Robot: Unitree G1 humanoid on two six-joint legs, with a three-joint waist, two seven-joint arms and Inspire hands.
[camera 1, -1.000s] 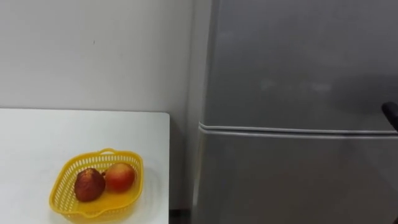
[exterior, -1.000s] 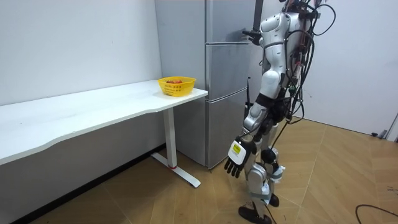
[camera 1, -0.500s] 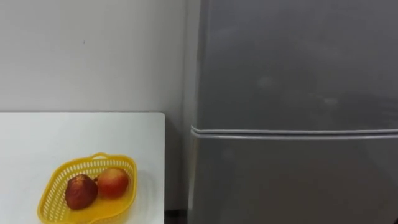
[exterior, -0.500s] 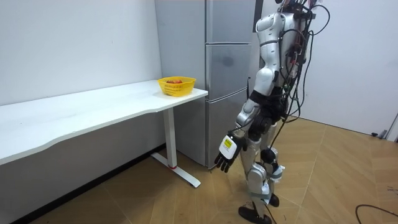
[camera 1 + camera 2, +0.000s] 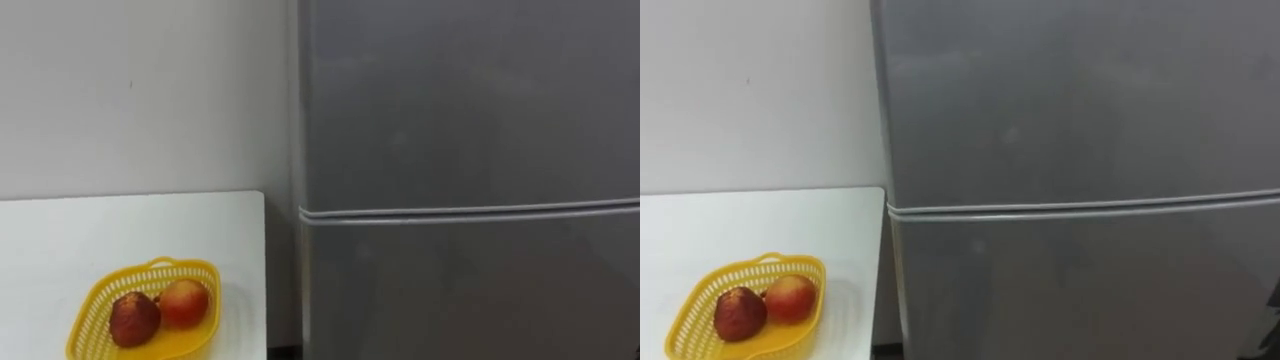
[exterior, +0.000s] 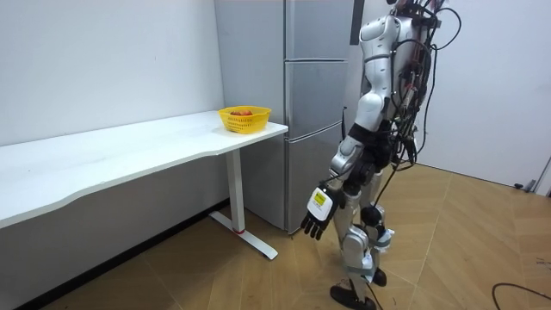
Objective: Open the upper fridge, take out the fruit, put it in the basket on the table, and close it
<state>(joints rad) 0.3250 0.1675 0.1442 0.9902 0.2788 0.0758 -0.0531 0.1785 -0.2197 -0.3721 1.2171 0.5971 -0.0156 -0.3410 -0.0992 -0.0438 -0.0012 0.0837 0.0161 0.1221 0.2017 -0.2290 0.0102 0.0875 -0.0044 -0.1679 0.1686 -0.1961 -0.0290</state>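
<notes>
The grey fridge [image 5: 460, 150] stands straight ahead with both doors closed. A thin seam [image 5: 470, 211] divides its upper door [image 5: 1070, 100] from the lower door [image 5: 1090, 290]. In the room view I stand upright close to the fridge front [image 6: 318, 86], facing it. My left hand [image 6: 315, 215] hangs low beside my leg with its fingers relaxed and nothing in them.
A white table [image 5: 60, 240] butts against the fridge's left side, below a plain wall. Near the table's corner sits a yellow basket [image 5: 95, 300] holding two reddish fruits [image 5: 160, 308]. The room view has wooden floor [image 6: 448, 250] behind me.
The dark tip of my right hand at the eye view's right edge a second ago is gone. My raised right arm has drawn back from the fridge. The left arm swung slightly.
</notes>
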